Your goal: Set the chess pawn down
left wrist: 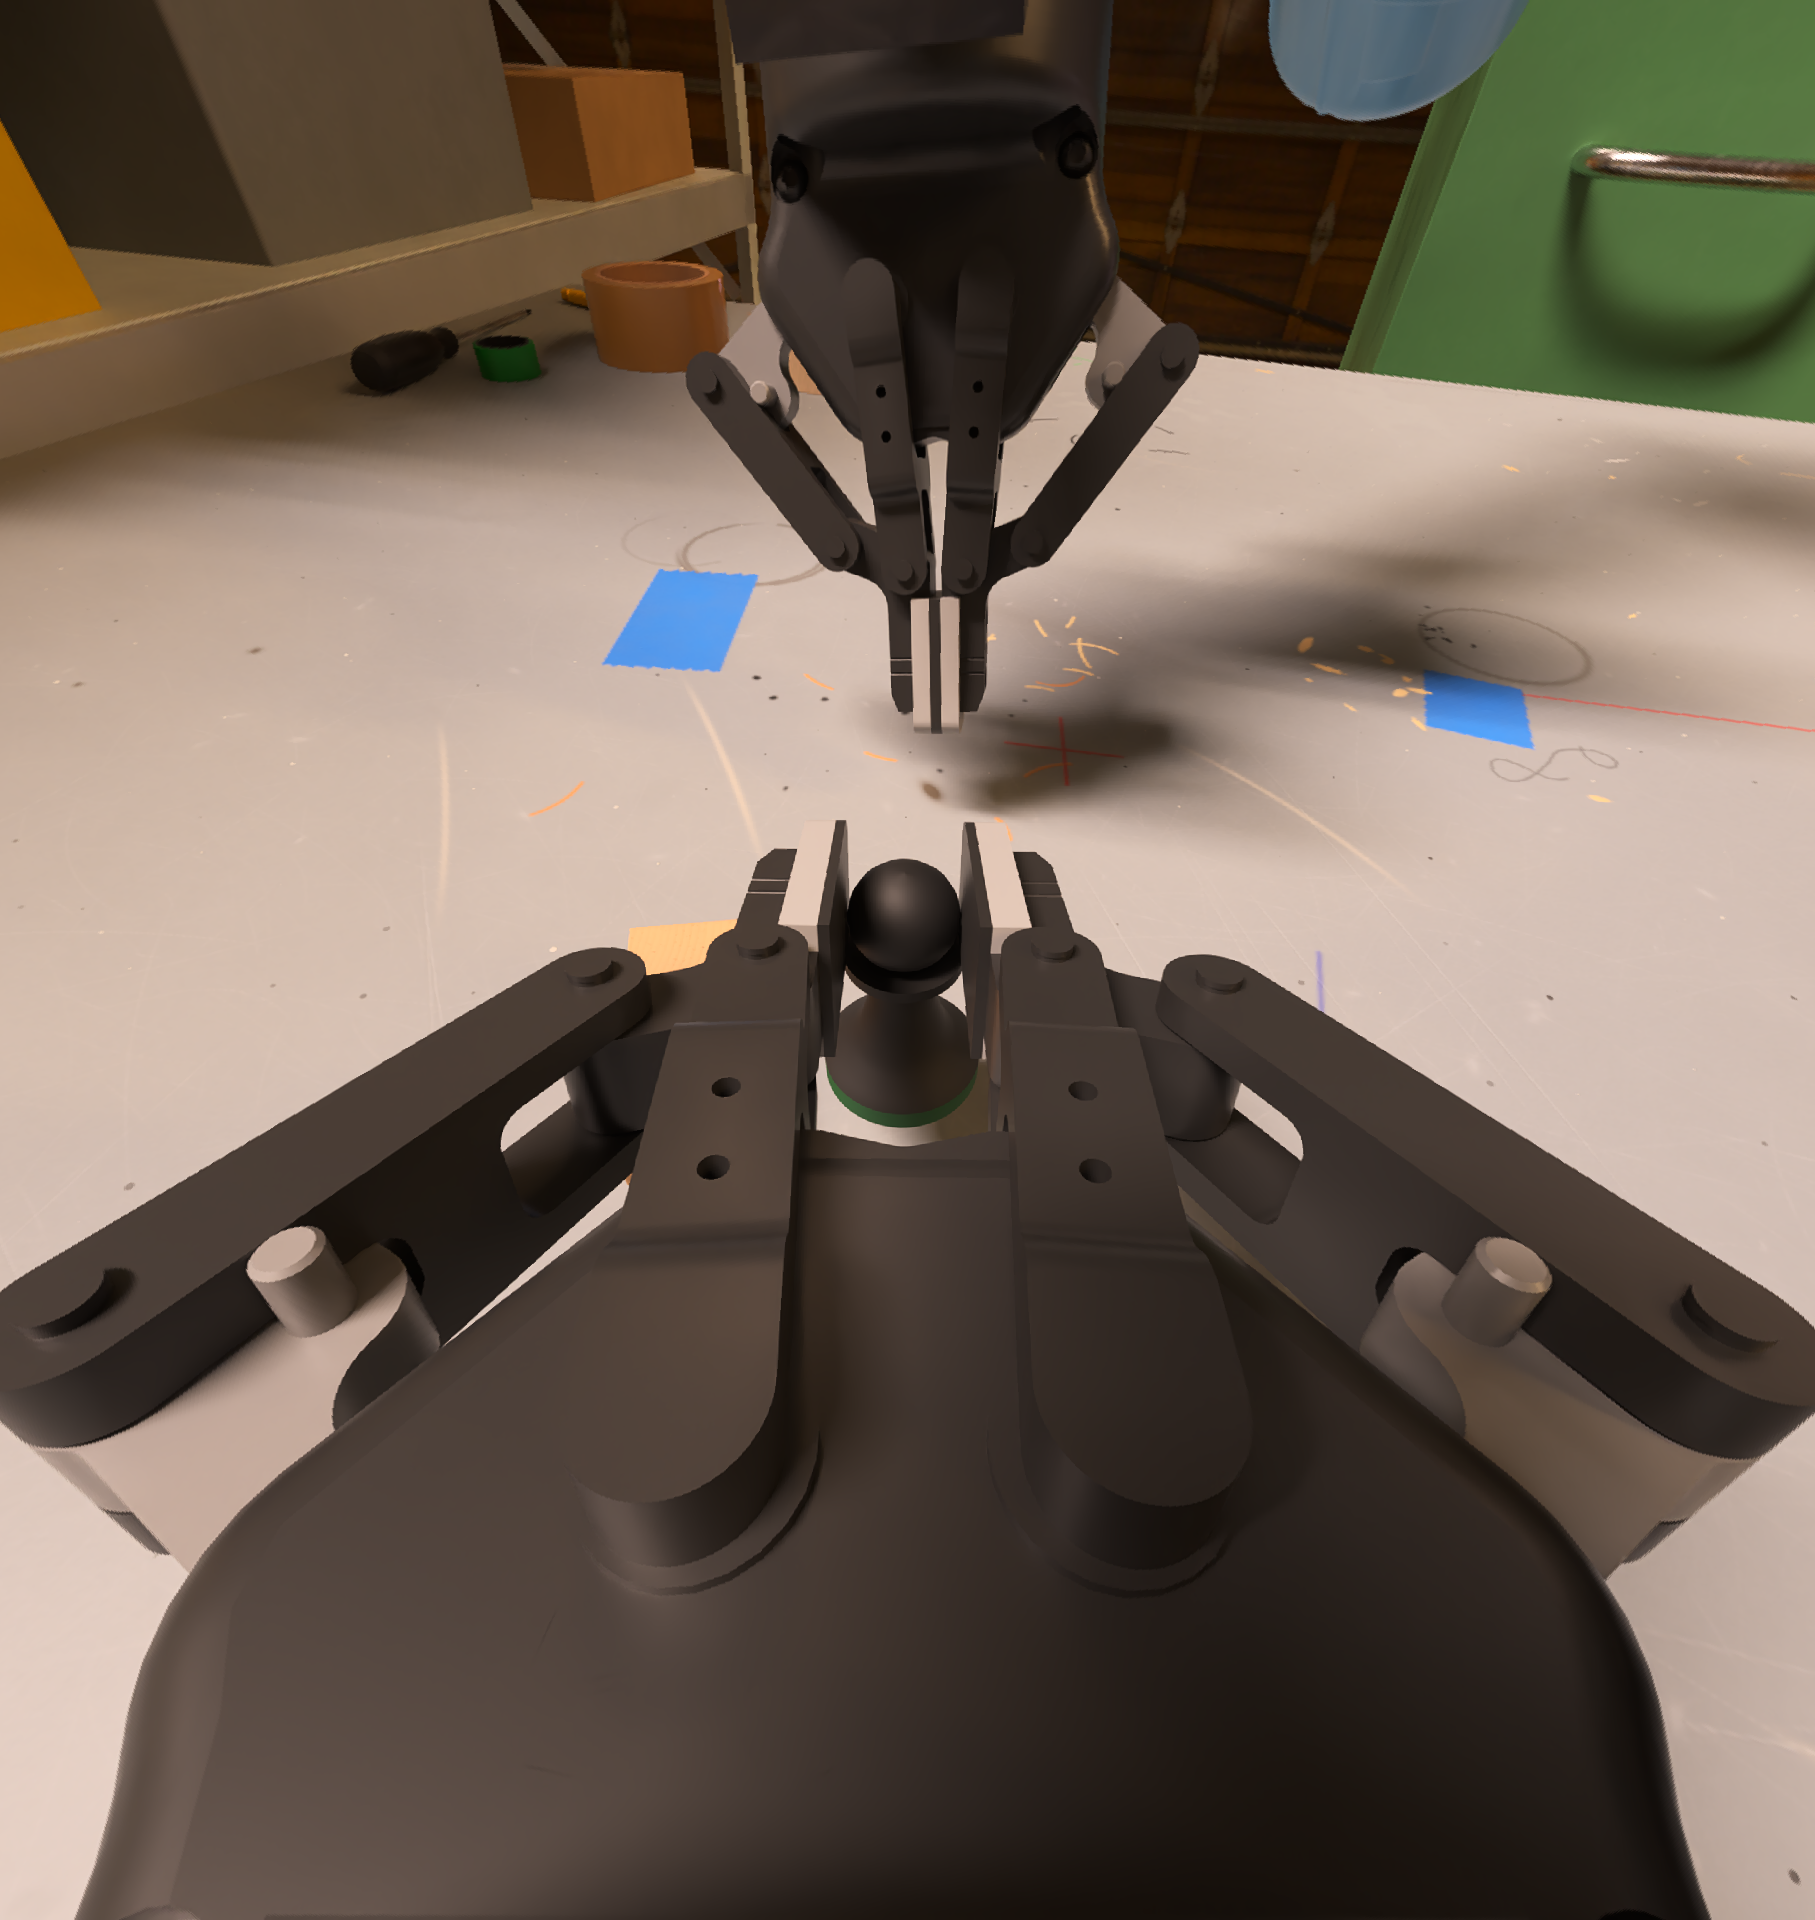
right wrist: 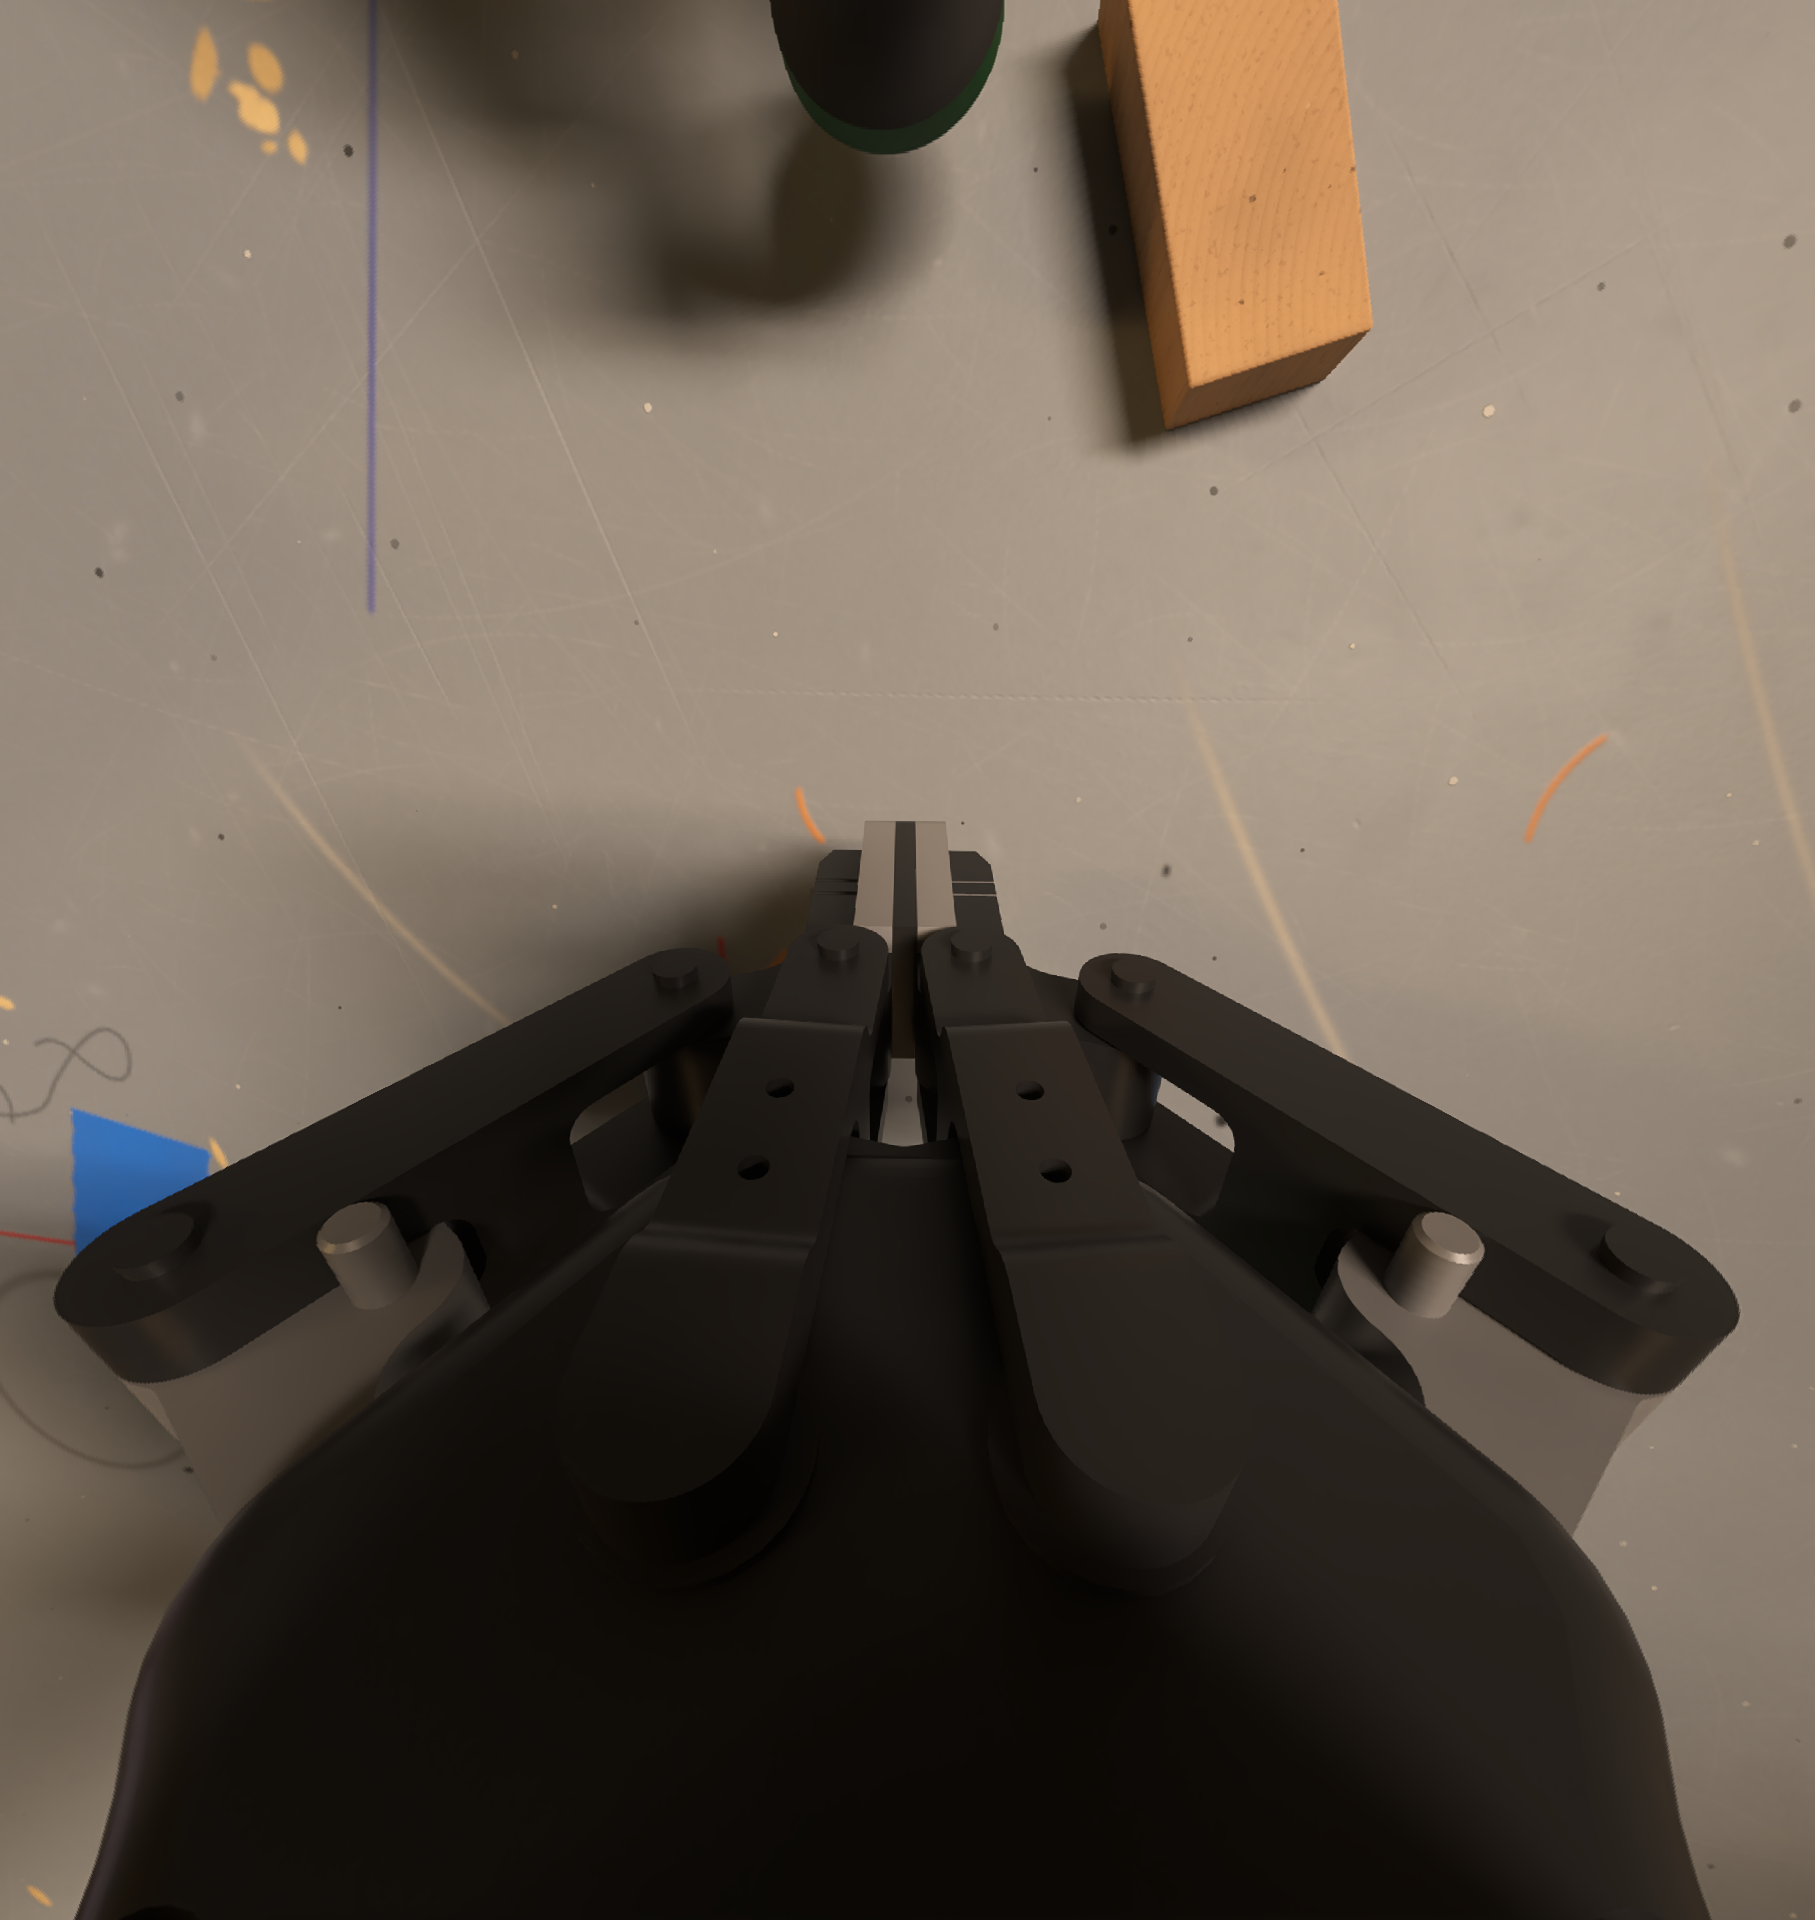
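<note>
My left gripper (left wrist: 903,862) is shut on a black chess pawn (left wrist: 901,925) with a green felt base. The pads press on its round head, and the base points back toward the palm. In the right wrist view the pawn's base (right wrist: 887,73) shows at the top edge, with its shadow on the table (right wrist: 674,623) below it, so it hangs above the surface. My right gripper (right wrist: 905,831) is shut and empty, its tips pointing down at the table. It also shows in the left wrist view (left wrist: 934,717), just beyond the pawn.
A wooden block (right wrist: 1235,197) lies on the table right of the pawn. Two blue tape patches (left wrist: 683,618) (left wrist: 1477,710) mark the table. A screwdriver (left wrist: 415,353), a green roll (left wrist: 508,358) and a brown ring (left wrist: 654,312) lie by a shelf. A green cabinet (left wrist: 1630,208) stands far right.
</note>
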Controlling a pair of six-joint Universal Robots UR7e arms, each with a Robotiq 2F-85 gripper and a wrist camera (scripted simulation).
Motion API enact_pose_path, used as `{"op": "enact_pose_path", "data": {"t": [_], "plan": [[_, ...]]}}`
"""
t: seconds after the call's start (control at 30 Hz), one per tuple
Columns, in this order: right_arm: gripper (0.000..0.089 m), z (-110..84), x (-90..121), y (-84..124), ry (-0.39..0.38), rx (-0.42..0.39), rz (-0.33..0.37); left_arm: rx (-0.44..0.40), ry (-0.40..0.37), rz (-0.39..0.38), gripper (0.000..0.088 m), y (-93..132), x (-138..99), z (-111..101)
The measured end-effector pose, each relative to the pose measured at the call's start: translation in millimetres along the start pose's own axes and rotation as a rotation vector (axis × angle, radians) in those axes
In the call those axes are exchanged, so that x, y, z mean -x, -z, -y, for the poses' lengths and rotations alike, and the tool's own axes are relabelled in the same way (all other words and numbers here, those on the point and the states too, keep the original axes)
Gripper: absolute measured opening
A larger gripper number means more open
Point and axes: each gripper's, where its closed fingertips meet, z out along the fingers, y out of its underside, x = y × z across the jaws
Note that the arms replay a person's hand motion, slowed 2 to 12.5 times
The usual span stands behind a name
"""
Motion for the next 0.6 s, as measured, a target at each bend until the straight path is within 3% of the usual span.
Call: {"op": "enact_pose_path", "data": {"t": [0.6], "plan": [[0.0,-13.3,-2,-8,-0.019,0.124,-0.031,-0.002,0.002,-0.002,0.0194,0,0,0]]}}
